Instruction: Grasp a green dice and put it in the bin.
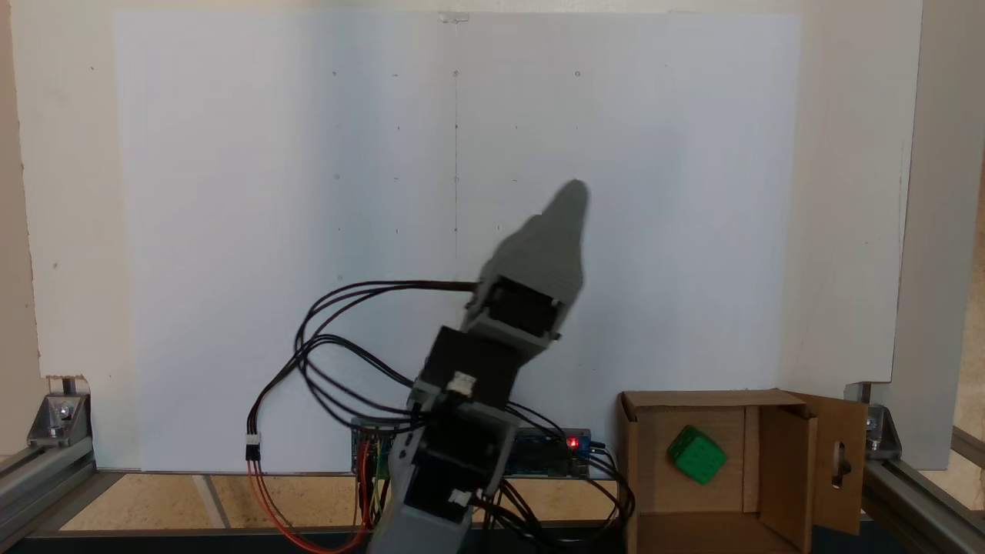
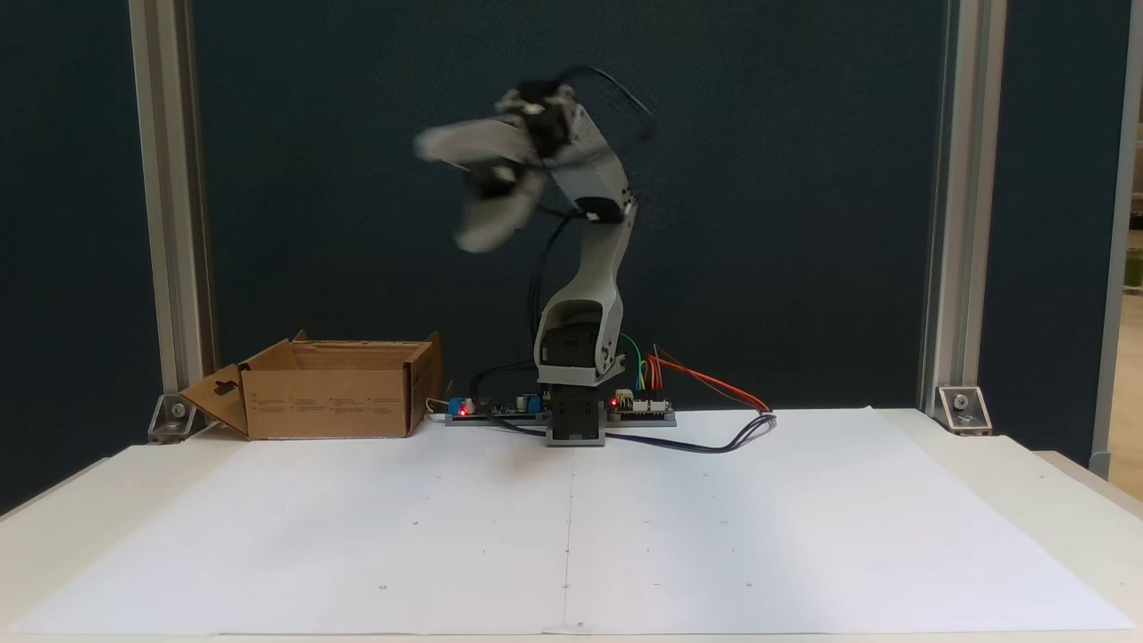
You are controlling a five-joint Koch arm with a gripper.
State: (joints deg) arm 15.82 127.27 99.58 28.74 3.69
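Note:
The green dice (image 1: 696,454) lies tilted on the floor of the bin (image 1: 692,399), a brown cardboard box with upright flaps at the lower right of a fixed view. The bin (image 2: 326,402) also stands at the left of a fixed view, beside the arm's base, where its walls hide the dice. My gripper (image 2: 451,192) is raised high above the table, right of the bin and apart from it. It is blurred by motion, its two grey fingers partly open with nothing between them. Seen from above, my gripper (image 1: 573,196) shows as one grey pointed tip.
A large white paper sheet (image 2: 571,536) covers the table. The arm's base (image 2: 576,420), circuit boards (image 2: 638,407) and loose cables (image 2: 714,438) sit at the back edge. Aluminium frame posts (image 2: 946,223) stand at both back corners.

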